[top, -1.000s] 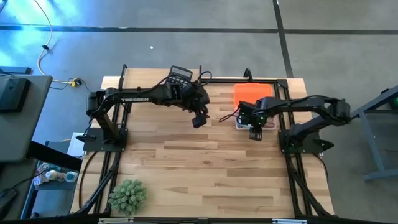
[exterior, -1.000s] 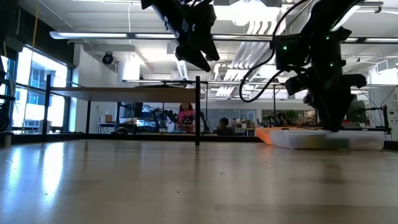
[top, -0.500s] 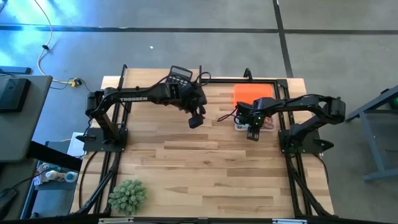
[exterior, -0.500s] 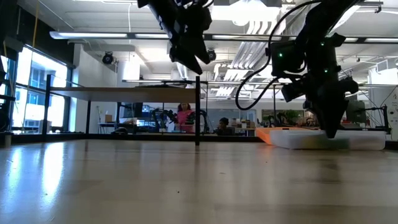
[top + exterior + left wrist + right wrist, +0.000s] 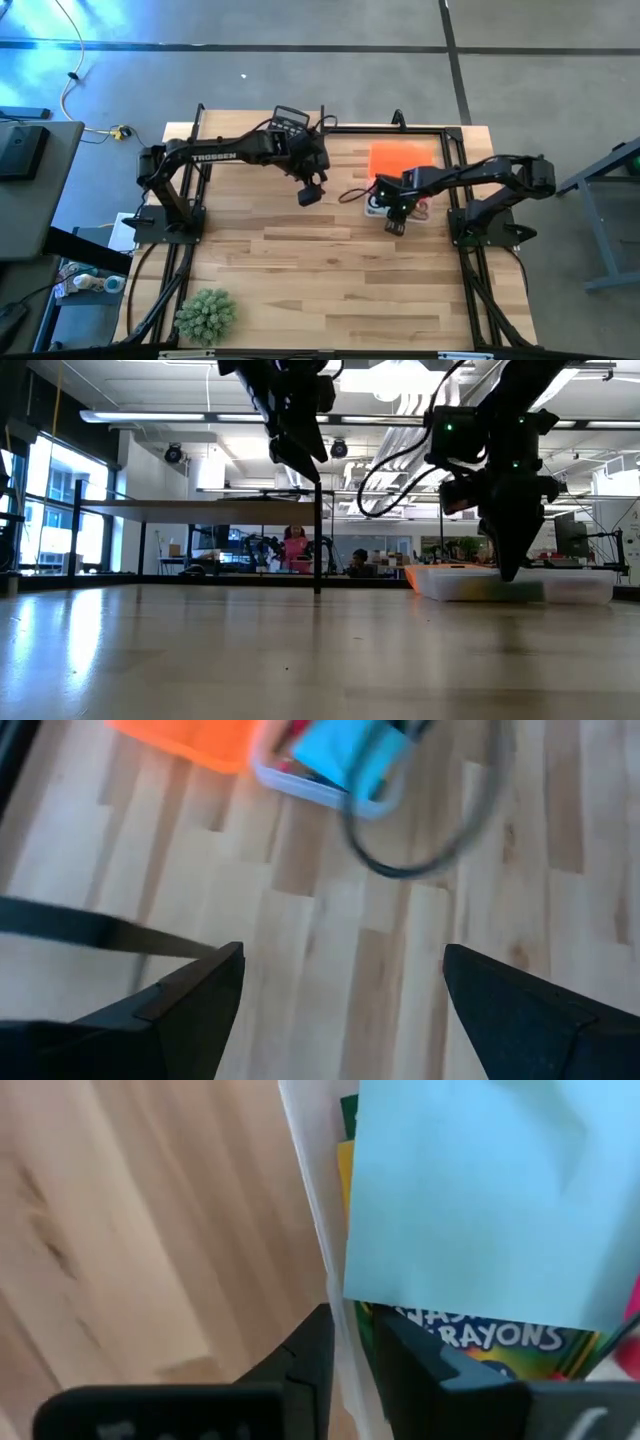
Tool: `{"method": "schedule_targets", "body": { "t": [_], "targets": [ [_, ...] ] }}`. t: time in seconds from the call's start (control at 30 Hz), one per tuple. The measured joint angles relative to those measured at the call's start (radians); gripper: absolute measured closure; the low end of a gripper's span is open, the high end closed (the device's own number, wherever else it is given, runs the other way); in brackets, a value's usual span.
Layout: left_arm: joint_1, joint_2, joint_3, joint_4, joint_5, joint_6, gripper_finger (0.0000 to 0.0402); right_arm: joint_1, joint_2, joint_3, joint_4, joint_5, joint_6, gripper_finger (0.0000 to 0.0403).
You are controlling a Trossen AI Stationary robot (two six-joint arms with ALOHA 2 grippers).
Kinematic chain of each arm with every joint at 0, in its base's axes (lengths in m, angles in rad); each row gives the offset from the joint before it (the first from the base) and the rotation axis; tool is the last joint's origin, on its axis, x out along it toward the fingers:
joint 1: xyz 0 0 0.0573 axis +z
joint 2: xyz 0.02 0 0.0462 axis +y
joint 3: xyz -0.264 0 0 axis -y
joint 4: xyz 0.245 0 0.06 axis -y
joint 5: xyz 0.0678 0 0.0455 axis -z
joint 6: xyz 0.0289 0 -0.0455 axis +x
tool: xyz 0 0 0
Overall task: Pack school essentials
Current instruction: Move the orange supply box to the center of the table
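A clear plastic box [image 5: 400, 203] with an orange lid [image 5: 403, 158] behind it stands on the table at the right. In it lie a pale blue note pad [image 5: 470, 1190] on top of a yellow crayon box [image 5: 480, 1342]. My right gripper [image 5: 392, 222] is shut on the box's wall at its near left corner; it also shows in the low view [image 5: 508, 565]. My left gripper [image 5: 310, 192] is open and empty, in the air above the table's middle, to the left of the box. The other stationery is hidden. My right gripper pinches the clear box's thin side wall [image 5: 322, 1270], one finger [image 5: 305, 1355] outside the box and one finger [image 5: 425, 1370] inside it, beside the crayon box. The fingers come from above, pointing down. The box stands flat on the table.
A black gridded part of the left arm shows at the far edge. A spiky green plant [image 5: 206, 314] stands at the near left corner. A dark cable [image 5: 352, 192] loops left of the box. Bare wood fills the table's middle and near side.
My right gripper has gone toward the table's left and near edges, closing on the box wall. The clear box and its orange lid have slid along the table with it. My left gripper has drifted a little toward the table's left edge.
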State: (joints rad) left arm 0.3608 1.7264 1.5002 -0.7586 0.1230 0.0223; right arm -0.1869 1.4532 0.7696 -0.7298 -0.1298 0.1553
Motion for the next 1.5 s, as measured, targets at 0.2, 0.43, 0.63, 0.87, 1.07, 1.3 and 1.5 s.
{"method": "schedule_targets", "body": {
  "t": [0.2, 0.43, 0.63, 0.87, 1.07, 1.3, 1.5],
  "targets": [
    [0.040, 0.000, 0.000, 0.000, -0.003, 0.000, 0.0074, 0.091, 0.000, 0.000, 0.075, -0.047, 0.096, 0.0343],
    [0.072, 0.000, 0.000, 0.000, -0.003, 0.032, 0.0074, 0.218, 0.000, 0.000, 0.191, -0.062, 0.204, 0.0343],
    [0.071, 0.000, 0.000, 0.000, -0.003, 0.062, 0.0074, 0.314, 0.037, 0.000, 0.287, -0.063, 0.306, 0.0343],
    [0.066, 0.000, 0.000, -0.001, 0.013, 0.066, 0.0074, 0.414, 0.117, 0.000, 0.477, -0.097, 0.464, 0.0343],
    [0.063, 0.000, 0.000, -0.009, 0.016, 0.087, 0.0074, 0.492, 0.170, 0.040, 0.542, -0.094, 0.544, 0.0343],
    [0.064, 0.000, 0.000, -0.010, 0.016, 0.104, 0.0074, 0.549, 0.202, 0.141, 0.529, -0.016, 0.571, 0.0343],
    [0.063, 0.000, 0.000, -0.034, 0.026, 0.113, 0.0074, 0.550, 0.202, 0.184, 0.494, 0.058, 0.631, 0.0343]
  ]
}}
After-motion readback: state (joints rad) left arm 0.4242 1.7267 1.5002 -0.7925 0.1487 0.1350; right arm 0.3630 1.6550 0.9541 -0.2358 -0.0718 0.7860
